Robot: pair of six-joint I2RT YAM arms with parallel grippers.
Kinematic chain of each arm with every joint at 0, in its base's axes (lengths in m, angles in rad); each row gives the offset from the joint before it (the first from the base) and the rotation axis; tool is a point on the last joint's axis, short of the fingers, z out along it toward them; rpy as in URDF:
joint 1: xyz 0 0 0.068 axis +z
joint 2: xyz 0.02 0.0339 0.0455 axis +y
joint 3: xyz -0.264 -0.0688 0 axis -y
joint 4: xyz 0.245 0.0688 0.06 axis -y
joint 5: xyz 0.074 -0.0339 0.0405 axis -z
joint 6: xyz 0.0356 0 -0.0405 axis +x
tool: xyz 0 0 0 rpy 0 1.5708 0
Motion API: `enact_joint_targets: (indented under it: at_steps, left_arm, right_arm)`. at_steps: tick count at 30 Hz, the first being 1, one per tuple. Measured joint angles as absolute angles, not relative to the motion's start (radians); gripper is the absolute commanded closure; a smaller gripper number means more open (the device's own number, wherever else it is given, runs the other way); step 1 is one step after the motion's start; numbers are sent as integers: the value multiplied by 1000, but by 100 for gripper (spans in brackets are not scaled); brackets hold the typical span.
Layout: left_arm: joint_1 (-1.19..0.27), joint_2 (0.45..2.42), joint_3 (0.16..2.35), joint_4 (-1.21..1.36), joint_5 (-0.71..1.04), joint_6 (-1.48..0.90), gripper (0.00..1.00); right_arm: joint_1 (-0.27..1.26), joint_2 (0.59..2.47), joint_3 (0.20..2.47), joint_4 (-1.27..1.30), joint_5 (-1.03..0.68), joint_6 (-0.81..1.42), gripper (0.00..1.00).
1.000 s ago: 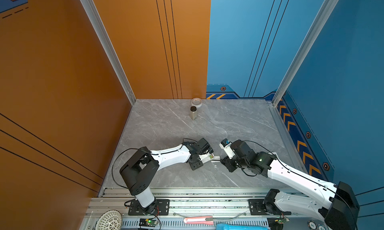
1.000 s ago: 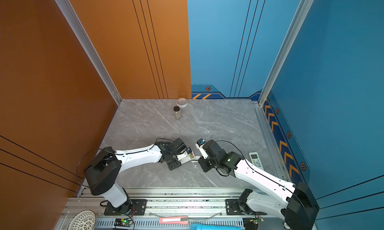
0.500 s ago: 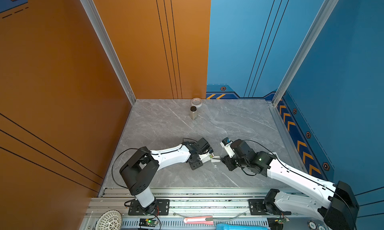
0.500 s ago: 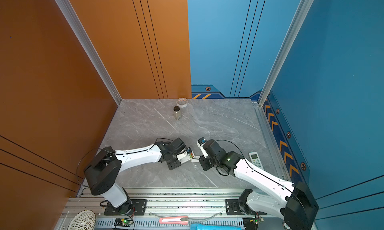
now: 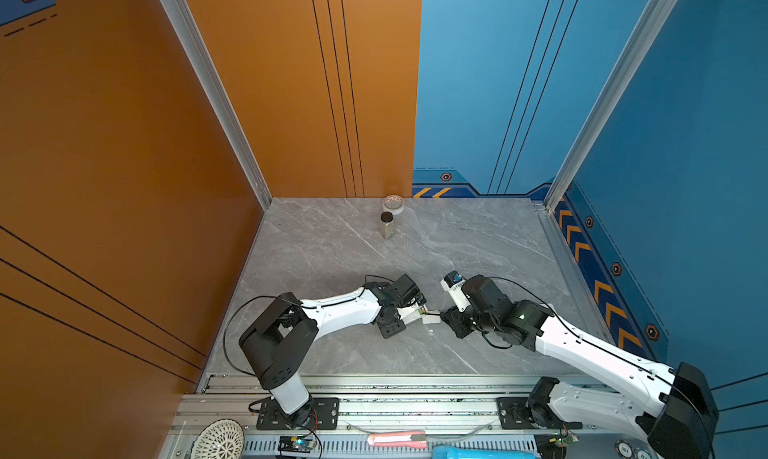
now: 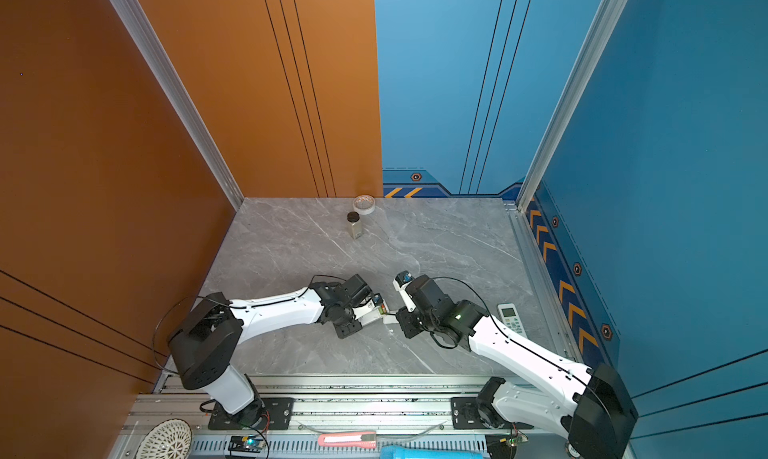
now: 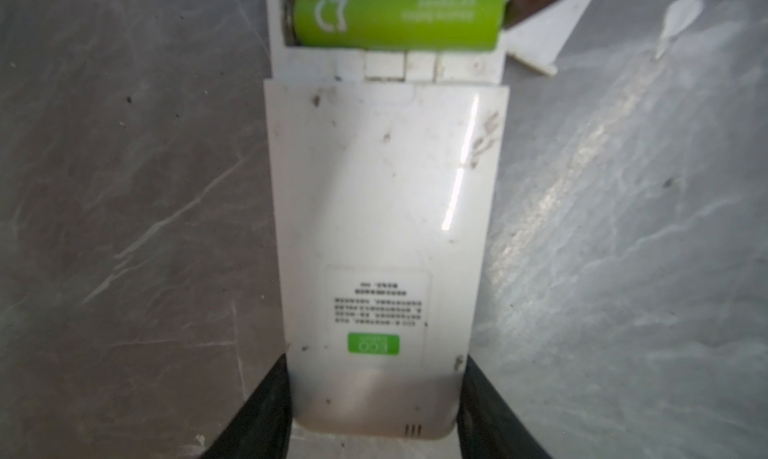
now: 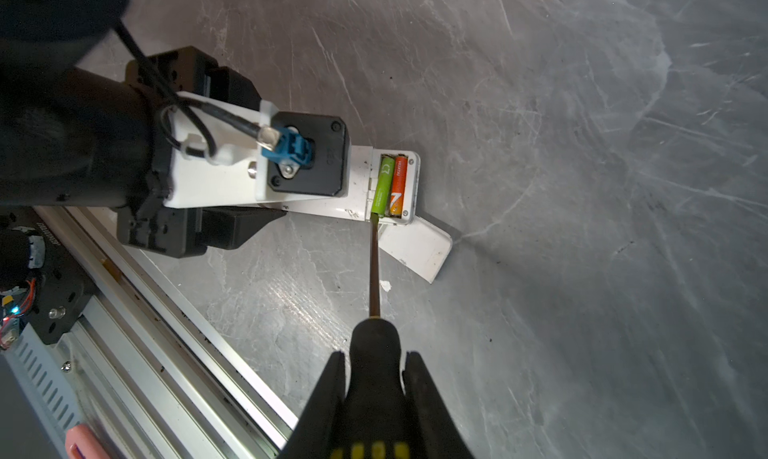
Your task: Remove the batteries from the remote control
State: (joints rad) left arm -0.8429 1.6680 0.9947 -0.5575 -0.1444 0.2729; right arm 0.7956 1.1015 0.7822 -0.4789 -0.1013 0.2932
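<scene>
Two batteries (image 8: 383,187), lime-green and orange, lie side by side in the opened remote control (image 7: 382,207); the left wrist view crops the orange one. The left gripper (image 7: 374,378) clamps that control; the right gripper (image 8: 376,365) clamps the screwdriver (image 8: 376,336).

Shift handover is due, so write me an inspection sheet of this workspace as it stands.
Surface: grey marble tabletop, one white fleck under the screwdriver shaft.
Job's things: remote control back side up, cover off and beside it; green battery and orange battery both in the compartment.
Clutter: capped bottle and tape roll near the back wall; second remote by the right edge.
Grippers: left gripper shut on the remote control; right gripper shut on the screwdriver, its tip at the green battery's end.
Cables: black cable loops beside the left arm; another arcs over the right arm.
Surroundings: orange and blue wall panels; utility knife on the front rail.
</scene>
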Motion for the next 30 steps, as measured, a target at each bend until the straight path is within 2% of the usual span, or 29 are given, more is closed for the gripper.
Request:
enact_joint_targets:
  at_steps: [16,30]
  left_arm:
    - [-843,1668,995,-556,-150,273,70]
    - [-838,1668,995,-546,-173,266,70]
  right_arm:
    - [793,1110,783,-473,-99,312,100]
    - [751,1131,783,-357,-48,345,100]
